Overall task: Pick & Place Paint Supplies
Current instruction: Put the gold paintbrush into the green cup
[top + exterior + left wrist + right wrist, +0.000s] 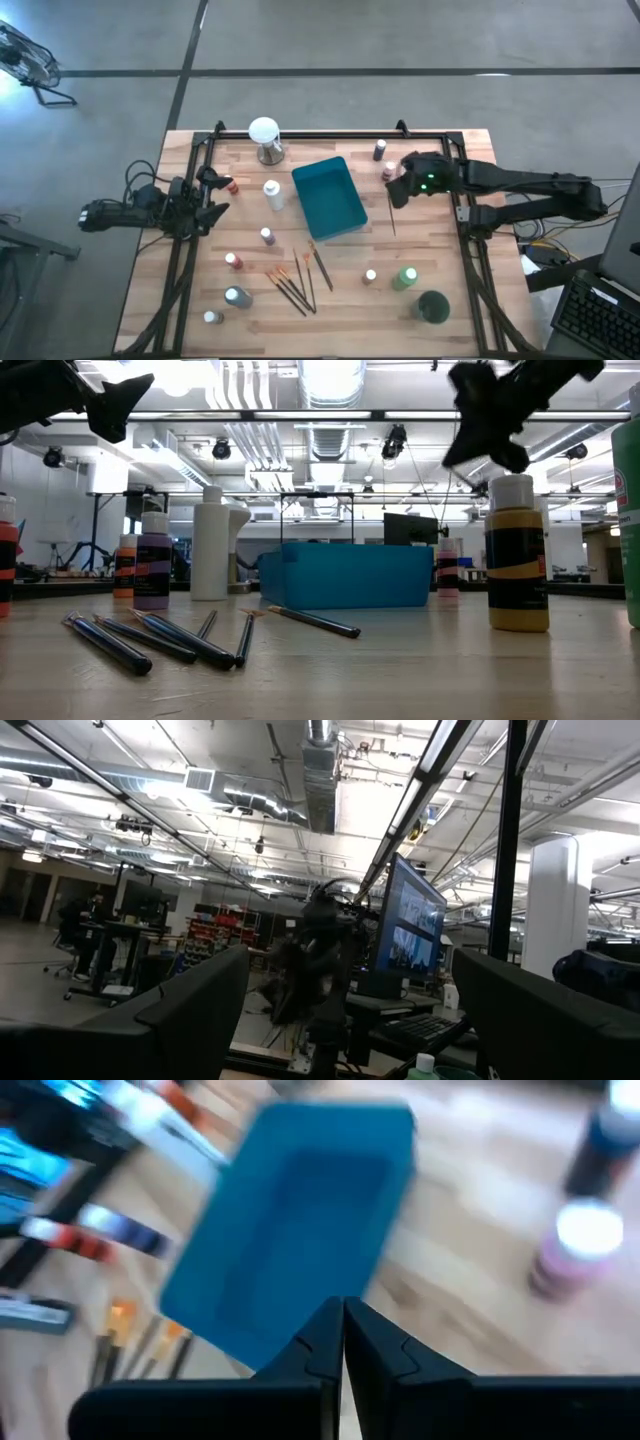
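My right gripper [394, 192] hangs above the table just right of the teal tray [330, 198], shut on a thin dark brush [392, 220]. In the right wrist view the gripper [343, 1315] looks down on the tray [300, 1220]. My left gripper [213, 196] waits open above the table's left side, pointing level across the room [340, 1020]. Several more brushes [295, 280] lie flat in front of the tray. Small white-capped bottles stand upright around it, among them a red one [234, 260], a purple one [266, 236] and a green one [405, 278]. My right gripper pinches the brush between its two shut fingers [385, 1360]. The brush's free length [393, 228] runs from the fingers toward the table's near edge, clear of the tabletop. Which part of the brush the fingers have is hidden by the gripper itself.
A white globe on a metal base [264, 135] stands at the far edge. Two bottles [384, 160] stand just beyond my right gripper. A tall white bottle [272, 193] is left of the tray. A dark green cup [432, 305] stands near the front right corner.
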Motion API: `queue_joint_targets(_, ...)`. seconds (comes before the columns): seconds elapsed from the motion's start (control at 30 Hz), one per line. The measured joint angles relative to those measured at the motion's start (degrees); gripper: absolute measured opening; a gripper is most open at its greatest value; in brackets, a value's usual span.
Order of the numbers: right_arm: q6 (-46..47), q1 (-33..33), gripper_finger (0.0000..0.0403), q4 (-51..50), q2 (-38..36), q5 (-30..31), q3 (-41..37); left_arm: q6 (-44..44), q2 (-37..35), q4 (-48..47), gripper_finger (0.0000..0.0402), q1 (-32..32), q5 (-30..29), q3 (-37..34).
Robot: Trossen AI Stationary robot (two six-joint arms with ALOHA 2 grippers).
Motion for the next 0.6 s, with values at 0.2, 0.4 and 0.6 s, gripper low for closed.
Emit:
queue_joint_targets(0.2,-14.0,5.4,0.0008,2.9,-8.4,-0.1,0.0,0.0,0.0,0.0,0.0355,0.0,0.0,0.0)
queue_joint_targets(0.4,-23.3,12.8,0.0008,2.8,-16.6,-1.0,0.0,-1.2,0.0,0.0,0.0355,0.0,0.0,0.0)
queue_joint_targets(0.6,-29.6,21.7,0.0008,5.6,-22.9,-3.5,0.0,-2.6,0.0,0.0,0.0355,-0.1,-0.1,0.0)
